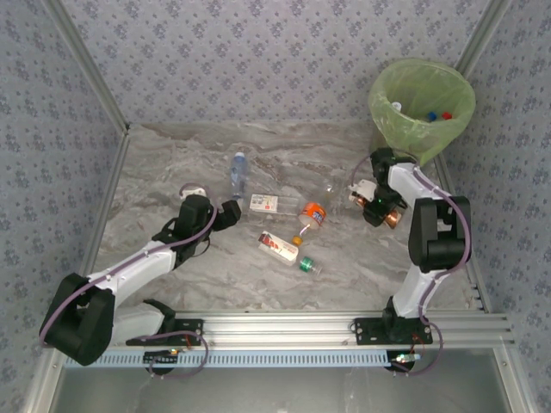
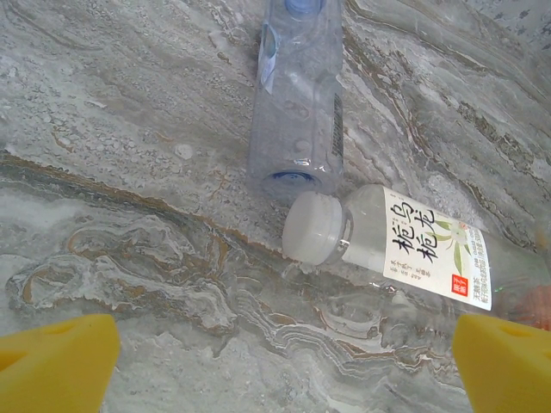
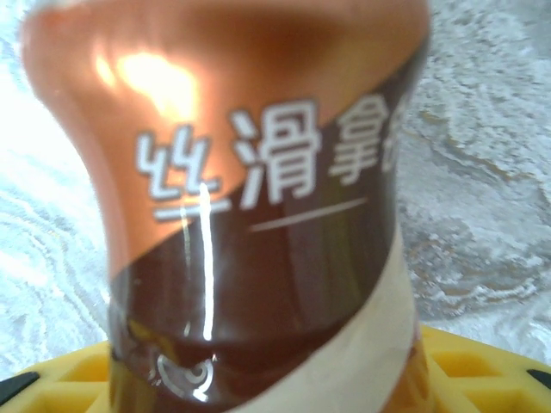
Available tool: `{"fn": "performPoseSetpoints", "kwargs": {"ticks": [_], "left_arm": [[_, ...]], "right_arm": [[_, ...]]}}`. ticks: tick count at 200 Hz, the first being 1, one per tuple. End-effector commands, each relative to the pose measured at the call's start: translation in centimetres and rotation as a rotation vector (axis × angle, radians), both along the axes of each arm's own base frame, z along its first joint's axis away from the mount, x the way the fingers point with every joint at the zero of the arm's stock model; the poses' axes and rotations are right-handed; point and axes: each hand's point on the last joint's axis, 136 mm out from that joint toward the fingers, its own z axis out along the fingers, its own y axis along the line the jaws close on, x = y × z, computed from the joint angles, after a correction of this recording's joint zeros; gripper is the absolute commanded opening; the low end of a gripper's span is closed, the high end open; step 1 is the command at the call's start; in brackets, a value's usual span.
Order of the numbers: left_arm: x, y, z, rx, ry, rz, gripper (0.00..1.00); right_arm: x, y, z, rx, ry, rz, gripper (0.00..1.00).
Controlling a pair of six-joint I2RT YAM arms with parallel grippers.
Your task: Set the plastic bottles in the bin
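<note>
The right gripper [image 1: 384, 212] is clenched on the brown bottle [image 3: 250, 215], which is held between its yellow pads [image 3: 482, 366]. The bin [image 1: 422, 107] stands just beyond it. The left gripper [image 2: 275, 370] hangs released over the table [image 1: 172, 163], its fingers [image 2: 56, 361] spread wide. Just ahead of them lies a white-capped bottle [image 2: 405, 245], its cap just beside the base of a clear bottle [image 2: 297, 103] farther ahead. Other bottles [image 1: 278, 246] lie between the two grippers.
</note>
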Motion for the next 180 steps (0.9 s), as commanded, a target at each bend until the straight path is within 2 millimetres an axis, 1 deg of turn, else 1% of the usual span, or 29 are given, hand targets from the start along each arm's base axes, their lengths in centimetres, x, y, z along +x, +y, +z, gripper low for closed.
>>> {"fn": "performPoseSetpoints", "kwargs": {"ticks": [1,17,70,87,117,131,140,154,168,180], "left_arm": [[0.2,0.1,0.9,-0.009,-0.029,0.000,0.99],[0.2,0.1,0.8,-0.011,-0.028,0.002,0.99],[0.4,0.0,1.0,-0.017,-0.034,0.002,0.99],[0.6,-0.1,1.1,-0.021,-0.035,0.001,0.99],[0.8,-0.5,1.2,-0.033,-0.033,-0.009,0.99],[0.8,-0.6,1.3,-0.035,-0.032,-0.009,0.99],[0.9,-0.6,1.3,-0.037,-0.033,-0.008,0.99],[0.9,-0.6,1.4,-0.038,-0.033,-0.012,0.99],[0.9,-0.6,1.4,-0.035,-0.033,-0.011,0.99],[1.0,-0.6,1.3,-0.035,-0.030,-0.008,0.99]], "right_arm": [[-0.2,0.5,2.4,0.034,-0.037,-0.010,0.49],[0.0,1.0,3.6,0.067,-0.074,-0.017,0.48],[0.7,2.5,8.9,0.160,-0.257,-0.031,0.46],[0.9,2.9,10.2,0.187,-0.311,-0.029,0.46],[1.3,3.0,11.7,0.200,-0.377,-0.039,0.45],[2.3,2.5,12.8,0.190,-0.444,-0.079,0.44],[2.8,2.5,13.8,0.206,-0.491,-0.100,0.43],[3.2,3.2,15.6,0.270,-0.558,-0.118,0.43],[3.5,4.2,17.5,0.362,-0.619,-0.121,0.43],[3.6,5.2,18.7,0.430,-0.650,-0.113,0.43]]}}
